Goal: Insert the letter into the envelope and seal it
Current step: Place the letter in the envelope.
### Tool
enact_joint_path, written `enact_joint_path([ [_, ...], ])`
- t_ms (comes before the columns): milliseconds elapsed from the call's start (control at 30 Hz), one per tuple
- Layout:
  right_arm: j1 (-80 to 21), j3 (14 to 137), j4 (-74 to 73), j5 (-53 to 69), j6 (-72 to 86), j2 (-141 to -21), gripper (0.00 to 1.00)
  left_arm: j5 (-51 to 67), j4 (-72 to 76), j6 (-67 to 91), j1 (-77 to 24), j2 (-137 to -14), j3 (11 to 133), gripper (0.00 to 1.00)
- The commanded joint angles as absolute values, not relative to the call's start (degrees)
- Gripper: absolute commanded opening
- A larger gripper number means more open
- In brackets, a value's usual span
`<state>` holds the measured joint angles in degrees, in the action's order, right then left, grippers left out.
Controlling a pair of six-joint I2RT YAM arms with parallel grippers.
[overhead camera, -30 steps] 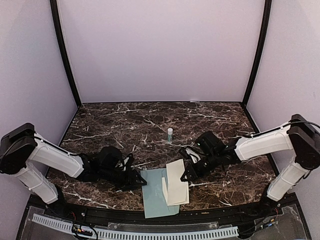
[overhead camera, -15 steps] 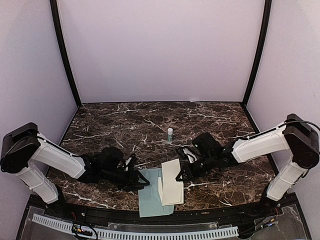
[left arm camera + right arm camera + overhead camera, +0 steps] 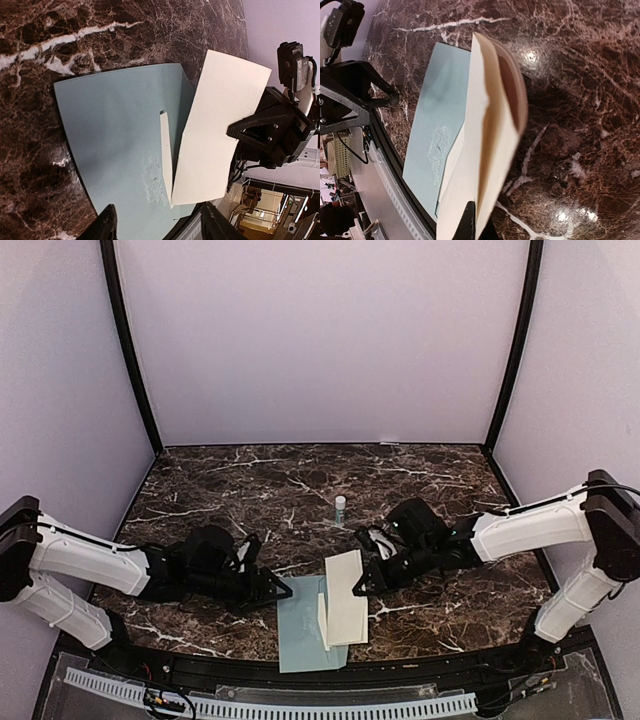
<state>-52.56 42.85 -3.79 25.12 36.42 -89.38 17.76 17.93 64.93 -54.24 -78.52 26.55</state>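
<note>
Surface: dark brown marble-patterned table [image 3: 250, 480] with white veining, carrying all items. Both white-and-black arms reach low toward the near centre.

Item 1: pale grey-teal rectangular paper envelope [image 3: 300, 625], lying flat at the near edge of the table, between the two grippers. A mottled, roughened patch shows on its upper face in both wrist views. Whether the flap is open cannot be told from these views.

Item 2: cream paper letter [image 3: 345, 605], folded into panels, resting over the right part of the envelope. One narrow panel stands up on edge over the envelope; the broad panel tilts up toward the right arm. The letter is not yet inside.

Right gripper [image 3: 360, 583]: jaws pressed together on the far right end of the letter, pinching the folded layers.

Left gripper [image 3: 278, 592]: jaws spread, tips at the left edge of the envelope and closed on nothing.

Item 3: small white-and-green glue stick [image 3: 340, 508], upright, well behind the paper and untouched.

Assessment: both papers are judged light, thin and limp. The letter will likely bow and spring open at its creases, so a hold at the folded end, layers clamped together, seems soundest. The envelope looks liable to slide on the polished stone; it probably needs pinning near its opening edge during insertion.
</note>
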Motion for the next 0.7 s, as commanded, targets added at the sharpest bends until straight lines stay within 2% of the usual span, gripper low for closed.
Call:
enact_joint_path([
  [0, -52.91, 45.01, -5.25, 23.45, 36.07, -86.52, 0.0, 15.0, 11.99, 64.56, -54.34, -75.58, 25.53, 0.57],
  [467, -53.28, 47.31, -7.73, 27.3, 40.34, -77.2, 0.0, 17.41, 15.84, 65.48, -54.4, -77.2, 23.81, 0.58],
  [667, -57.09, 45.61, -8.53, 23.55, 43.46, -74.68, 0.0, 18.6, 15.89, 65.45, -54.41, -76.5, 23.36, 0.58],
])
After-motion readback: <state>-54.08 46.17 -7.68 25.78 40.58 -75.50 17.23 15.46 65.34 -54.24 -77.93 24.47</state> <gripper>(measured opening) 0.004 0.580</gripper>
